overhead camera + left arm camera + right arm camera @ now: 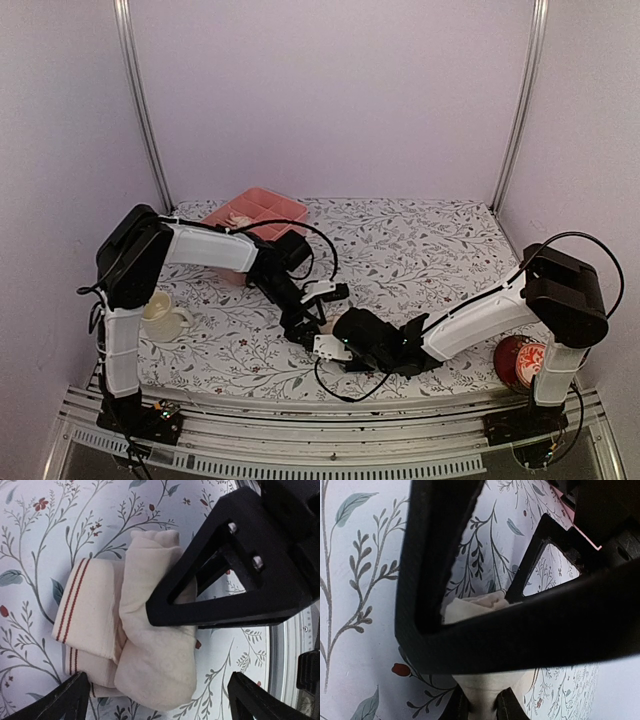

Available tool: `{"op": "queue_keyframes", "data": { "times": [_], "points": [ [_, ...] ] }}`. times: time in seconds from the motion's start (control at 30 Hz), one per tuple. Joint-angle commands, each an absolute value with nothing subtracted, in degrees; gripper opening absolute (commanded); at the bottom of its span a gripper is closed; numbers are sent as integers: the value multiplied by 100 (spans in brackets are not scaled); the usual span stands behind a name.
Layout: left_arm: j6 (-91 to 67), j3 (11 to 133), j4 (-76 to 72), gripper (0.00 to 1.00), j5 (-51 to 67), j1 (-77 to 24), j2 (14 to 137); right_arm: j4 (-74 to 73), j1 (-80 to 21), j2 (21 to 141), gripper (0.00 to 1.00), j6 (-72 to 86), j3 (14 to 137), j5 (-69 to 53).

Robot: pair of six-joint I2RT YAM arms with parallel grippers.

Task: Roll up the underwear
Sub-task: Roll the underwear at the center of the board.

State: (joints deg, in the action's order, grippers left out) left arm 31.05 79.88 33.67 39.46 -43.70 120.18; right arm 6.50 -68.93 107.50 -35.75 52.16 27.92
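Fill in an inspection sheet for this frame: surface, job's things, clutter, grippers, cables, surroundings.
Surface: floral tablecloth, lying flat, no spills seen.
Job's things: beige underwear, partly rolled, red-striped cream band showing, front centre of the table.
Clutter: pink tray back left; cream mug left; red round container right.
Grippers: left gripper open over the underwear; right gripper shut on its fabric.
Cables: black cable loops over the front edge; a second cable arcs by the left arm.
Surroundings: plain pale walls, metal posts; nothing else seen.
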Motion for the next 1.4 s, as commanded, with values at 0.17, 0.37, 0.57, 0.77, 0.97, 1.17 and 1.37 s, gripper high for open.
{"op": "queue_keyframes", "data": {
  "times": [0.17,0.37,0.57,0.77,0.97,1.17,1.37],
  "points": [
    [3050,8379,4043,98,4013,-4501,12334,13,-6807,10863,12,-3467,5200,2691],
    [2801,8453,3940,98,3436,-4540,12408,4,-6803,10868,12,-3469,5195,2744],
    [2611,8099,3174,99,2597,-4561,12010,-16,-6799,10876,12,-3465,5208,2777],
    [2709,8054,2967,98,2355,-4638,11916,-10,-6808,10881,12,-3463,5195,2802],
    [2772,8006,2833,99,2696,-4595,11820,-21,-6807,10915,12,-3472,5203,2803],
    [2838,8374,3319,99,2986,-4592,12166,-29,-6803,10942,12,-3472,5212,2804],
    [2665,8048,2549,98,2494,-4560,11754,-51,-6803,10960,12,-3472,5228,2814]
  ]
}}
